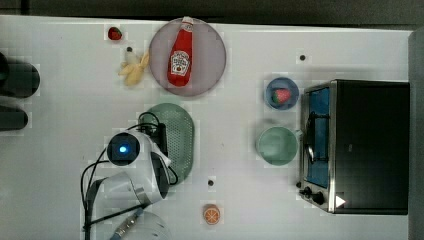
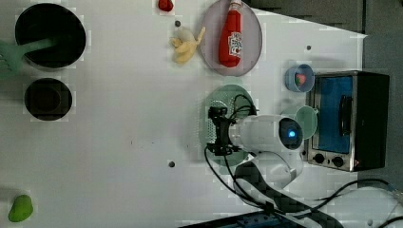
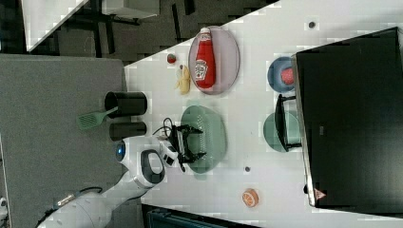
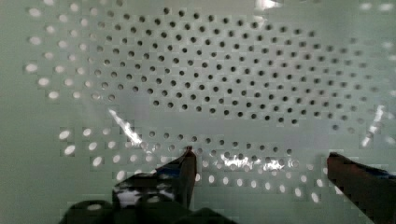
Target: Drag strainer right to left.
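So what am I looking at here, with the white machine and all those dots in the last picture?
The white machine is a robot arm. Three cameras look down on the white table from different sides; the fourth rides on the wrist. Its dots are the holes of the green strainer, seen close up. The end effector is open over the strainer, holding nothing. Also on the table: a ketchup bottle lying on a plate, a banana, a strawberry, a green cup, a blue bowl, an orange slice and a toaster oven.
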